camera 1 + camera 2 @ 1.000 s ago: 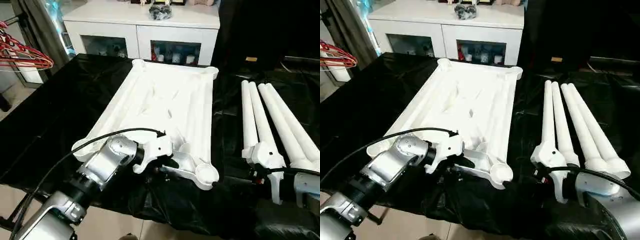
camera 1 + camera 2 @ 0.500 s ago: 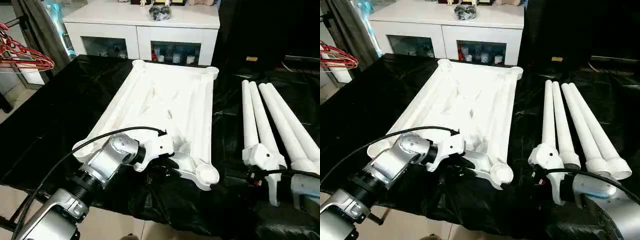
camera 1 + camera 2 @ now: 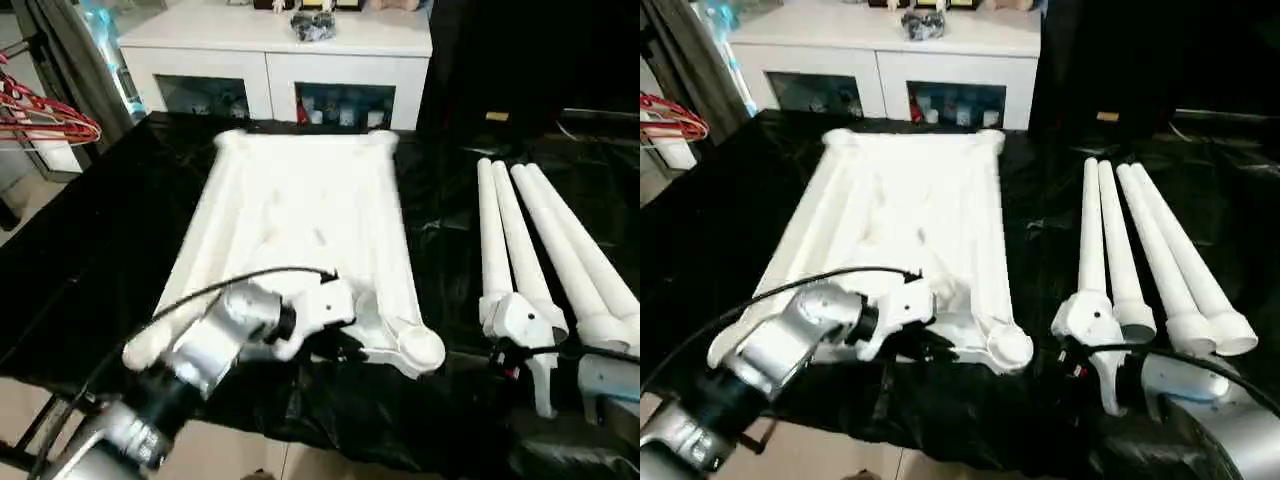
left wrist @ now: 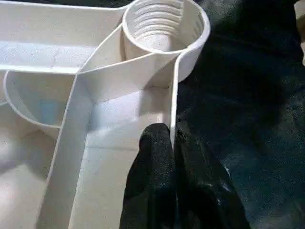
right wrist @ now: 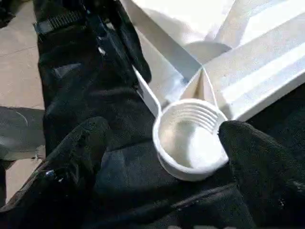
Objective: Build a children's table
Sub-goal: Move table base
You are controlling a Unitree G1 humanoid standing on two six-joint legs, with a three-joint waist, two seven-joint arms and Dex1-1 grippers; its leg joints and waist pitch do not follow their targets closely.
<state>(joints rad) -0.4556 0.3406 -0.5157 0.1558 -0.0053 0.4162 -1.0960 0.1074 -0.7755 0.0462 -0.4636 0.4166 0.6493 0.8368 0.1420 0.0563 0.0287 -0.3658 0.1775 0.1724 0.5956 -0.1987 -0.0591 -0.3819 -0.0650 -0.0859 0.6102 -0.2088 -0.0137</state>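
Black plastic sheeting covers the bench; behind it stands a white cabinet with glass doors, and red hangers show at the left edge.

Table top lies underside up on the sheeting, ribs and corner sockets facing upward. Near right corner socket is threaded inside, seen clearly in the left wrist view.

Left claw: fingers together, pinching the thin rim wall of the table top just short of that corner socket, one finger inside the wall, the other outside. A second ago the fingers stood partly apart at the same rim; since then they have closed onto it.

Compared with a second ago, the table top sits turned on the bench, its long sides now running more nearly straight away from the robot.

Four legs lie side by side to the right of the top, well apart from it, unchanged.

Right claw: fingers wide apart, empty, same as before, hovering by the table top's near right corner socket.
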